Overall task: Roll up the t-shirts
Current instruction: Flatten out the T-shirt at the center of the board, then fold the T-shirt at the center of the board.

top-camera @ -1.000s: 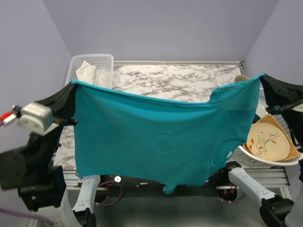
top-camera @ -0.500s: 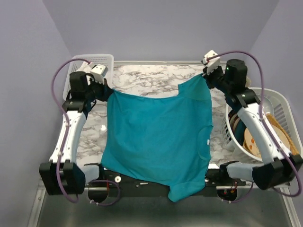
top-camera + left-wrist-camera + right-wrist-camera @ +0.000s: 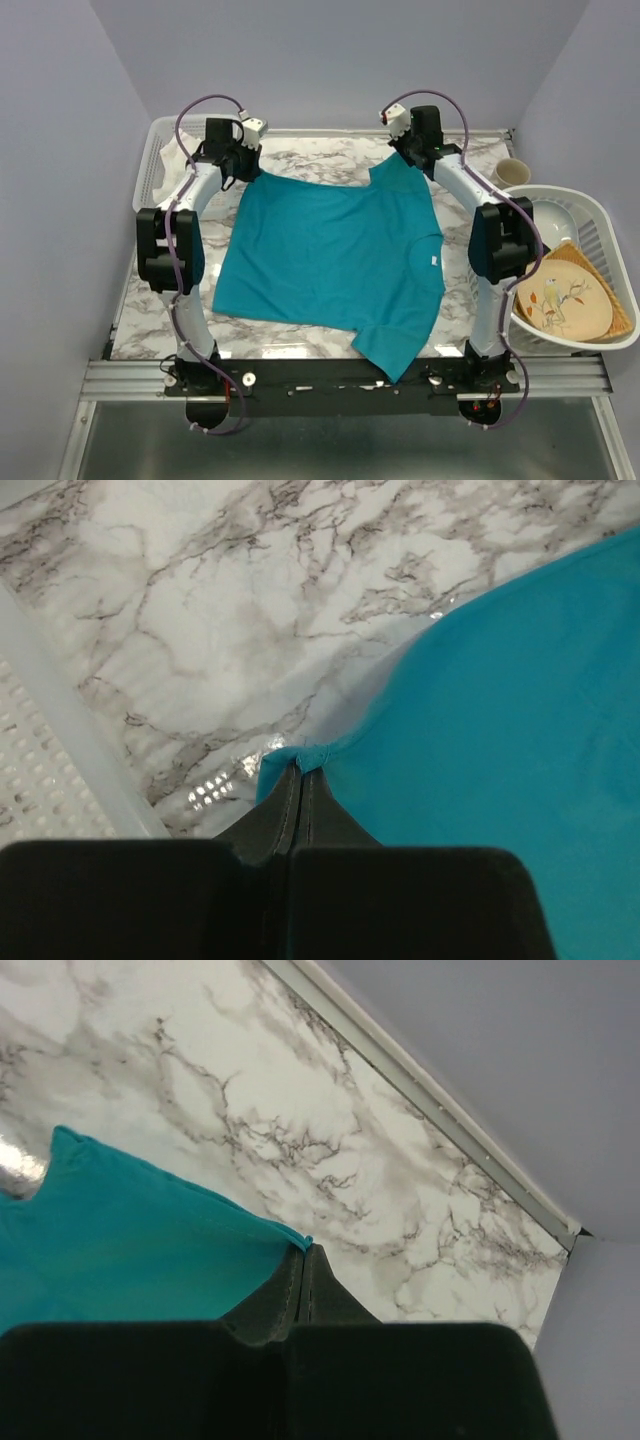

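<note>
A teal-blue t-shirt (image 3: 330,260) lies spread on the marble table (image 3: 320,160), one sleeve hanging over the near edge. My left gripper (image 3: 243,172) is shut on the shirt's far left corner, with a bit of teal hem (image 3: 305,752) pinched at its tips. At the far right corner my right gripper (image 3: 398,160) is shut on the hem (image 3: 300,1242) too. Both arms are stretched far forward over the table, low to the surface. In the left wrist view the t-shirt (image 3: 500,730) fills the right side; in the right wrist view the t-shirt (image 3: 120,1230) lies at the left.
A white perforated basket (image 3: 165,135) holding a pale cloth stands at the far left corner; its wall (image 3: 60,770) is close to my left gripper. To the right stand a white basket (image 3: 600,225) with a painted plate (image 3: 562,300) and a small cup (image 3: 510,172). The table's back rail (image 3: 420,1100) runs behind.
Both arms swung forward and down, carrying the held shirt from hanging in the air near the camera to lying spread over the table. The grips have not changed.
</note>
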